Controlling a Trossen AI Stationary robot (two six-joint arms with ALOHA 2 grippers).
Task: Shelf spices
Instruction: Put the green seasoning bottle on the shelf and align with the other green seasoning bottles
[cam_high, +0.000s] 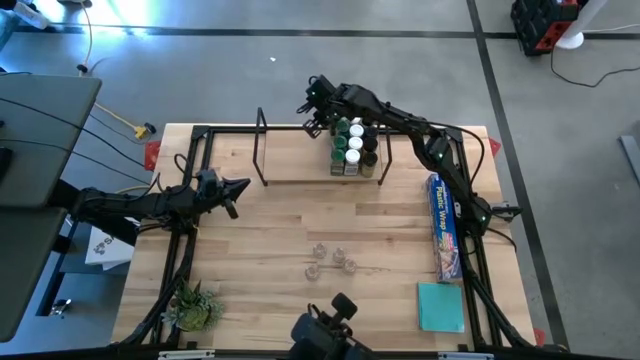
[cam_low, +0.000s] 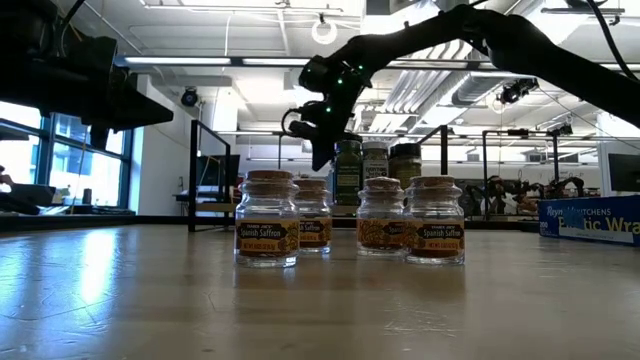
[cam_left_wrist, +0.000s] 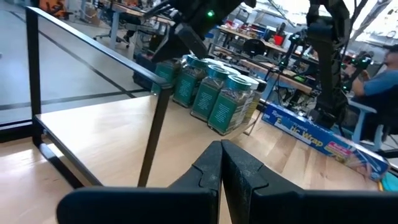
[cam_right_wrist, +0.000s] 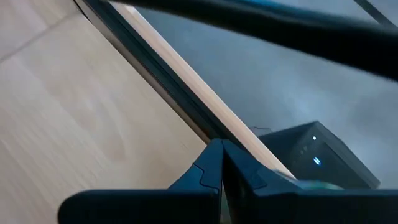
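Shelf: jar cluster stowed at 3 o'clock end, perhaps twelve. Four saffron jars remaining mid-table. Right gripper, left gripper: fingers pressed together, empty.

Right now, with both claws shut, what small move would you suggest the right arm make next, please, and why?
Probably swing the right claw back from the shelf toward the four clear jars still standing mid-table and open it. It is shut and seems empty beside the lidded jars already shelved; the left claw waits shut by the table's left edge.
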